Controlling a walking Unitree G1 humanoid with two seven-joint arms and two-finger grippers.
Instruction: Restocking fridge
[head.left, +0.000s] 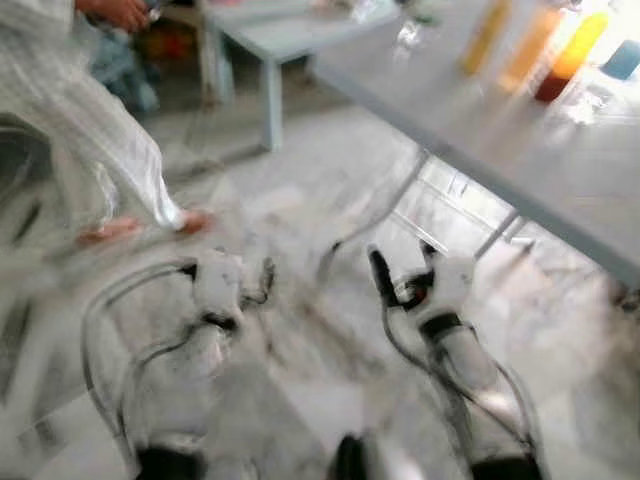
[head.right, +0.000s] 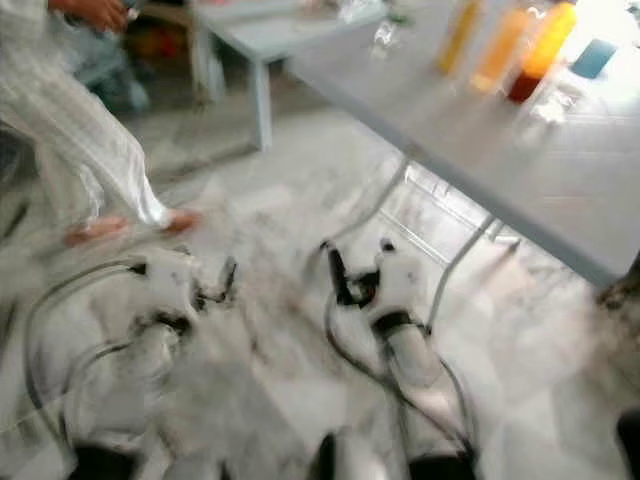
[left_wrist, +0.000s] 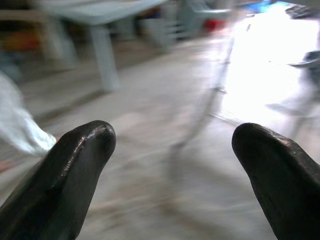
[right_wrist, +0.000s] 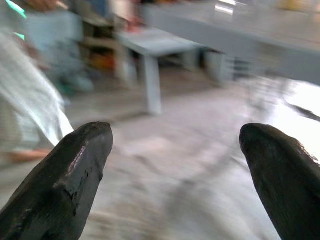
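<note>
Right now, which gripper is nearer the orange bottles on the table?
Right. The right gripper hangs low near the table's edge, below the orange bottles; the left gripper is farther over, toward the person.

Head stereo pair: looks forward and steeply down from above both silver arms onto the pale marbled stone floor (head.left: 330, 200); both eyes are blurred. The long grey table (head.left: 520, 150) crosses the upper right, and a person's light striped trouser leg (head.left: 90, 110) stands at the upper left. Each wrist camera sits low, close behind its own black jaws, facing level across the floor. All four views share the small pale blue-grey side table (right_wrist: 155, 45) and the floor.
</note>
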